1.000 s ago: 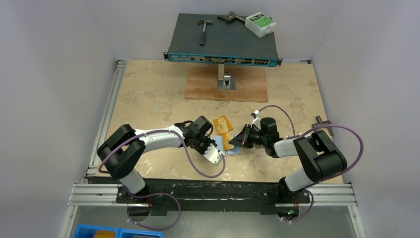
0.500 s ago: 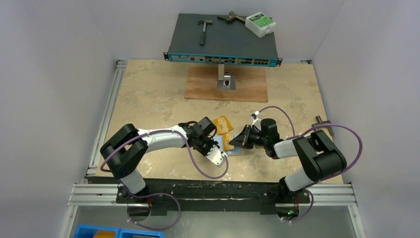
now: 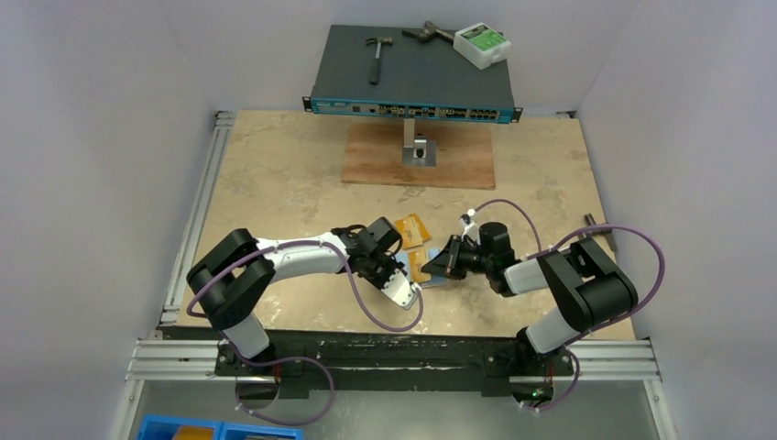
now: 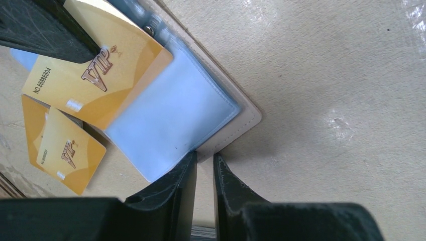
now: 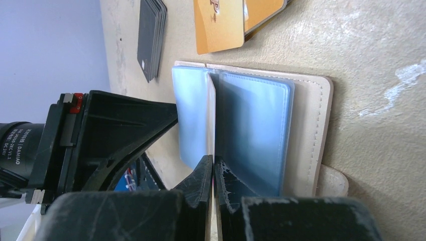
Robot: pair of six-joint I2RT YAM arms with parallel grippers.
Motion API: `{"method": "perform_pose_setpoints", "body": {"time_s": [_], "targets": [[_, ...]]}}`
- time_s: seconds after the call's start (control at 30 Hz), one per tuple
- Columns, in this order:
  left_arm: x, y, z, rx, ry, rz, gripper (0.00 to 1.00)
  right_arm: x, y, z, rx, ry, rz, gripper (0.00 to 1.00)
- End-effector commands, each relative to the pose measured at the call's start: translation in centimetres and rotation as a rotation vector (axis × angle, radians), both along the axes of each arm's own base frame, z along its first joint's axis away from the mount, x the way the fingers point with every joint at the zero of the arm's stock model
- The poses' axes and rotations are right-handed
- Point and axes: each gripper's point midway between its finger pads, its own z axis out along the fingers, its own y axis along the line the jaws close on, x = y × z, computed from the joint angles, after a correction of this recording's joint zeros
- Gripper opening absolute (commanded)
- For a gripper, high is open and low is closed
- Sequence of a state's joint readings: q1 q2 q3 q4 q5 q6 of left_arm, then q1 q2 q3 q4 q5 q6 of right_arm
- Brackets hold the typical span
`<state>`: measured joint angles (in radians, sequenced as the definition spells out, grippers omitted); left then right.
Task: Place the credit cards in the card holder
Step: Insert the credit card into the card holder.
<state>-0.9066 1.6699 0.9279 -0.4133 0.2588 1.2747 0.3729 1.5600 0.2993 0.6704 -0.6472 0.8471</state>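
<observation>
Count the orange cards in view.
3. One orange card overlaps the holder; two more, a top card over a lower card, lie on the table beside it. Others may be hidden.

The left arm point(image 3: 293, 255) and right arm point(image 3: 568, 284) pair black joint housings with white link shells. Purple cables point(image 3: 366, 307) loop along both. The left end effector point(image 4: 205, 175) and right end effector point(image 5: 213, 168) have scuffed matte-black fingers point(image 5: 200, 183).

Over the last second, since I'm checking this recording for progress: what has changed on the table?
The right gripper, shut on a pocket leaf of the card holder, edged toward the front, as did the left gripper at the holder's corner. The orange card at the holder shifted slightly left and toward the front; the two beside it stayed put.
</observation>
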Motion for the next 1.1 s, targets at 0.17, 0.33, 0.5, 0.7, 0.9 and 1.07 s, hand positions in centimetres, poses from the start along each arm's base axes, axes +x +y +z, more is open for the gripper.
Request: {"method": "perform_pose_setpoints", "body": {"time_s": [0.17, 0.33, 0.5, 0.7, 0.9, 1.07], "targets": [[-0.6, -1.0, 0.1, -0.011, 0.026, -0.013, 0.16, -0.8, -0.8, -1.1, -0.060, 0.031, -0.024, 0.00], [-0.6, -0.8, 0.1, -0.006, 0.025, -0.010, 0.14, -0.9, -1.2, -1.4, -0.082, 0.041, -0.041, 0.00], [-0.6, -0.7, 0.1, -0.003, 0.027, -0.006, 0.13, -1.0, -1.3, -1.8, -0.097, 0.059, -0.035, 0.00], [-0.5, -0.8, 0.2, -0.006, 0.023, -0.003, 0.13, -1.1, -0.9, -1.9, -0.094, 0.063, -0.013, 0.00], [-0.4, -0.8, 0.3, -0.007, 0.017, -0.002, 0.13, -1.1, -0.5, -2.0, -0.098, 0.068, 0.020, 0.00], [-0.4, -0.8, 0.2, -0.007, 0.016, -0.002, 0.12, -1.1, -0.5, -2.0, -0.105, 0.067, 0.034, 0.00]]}}
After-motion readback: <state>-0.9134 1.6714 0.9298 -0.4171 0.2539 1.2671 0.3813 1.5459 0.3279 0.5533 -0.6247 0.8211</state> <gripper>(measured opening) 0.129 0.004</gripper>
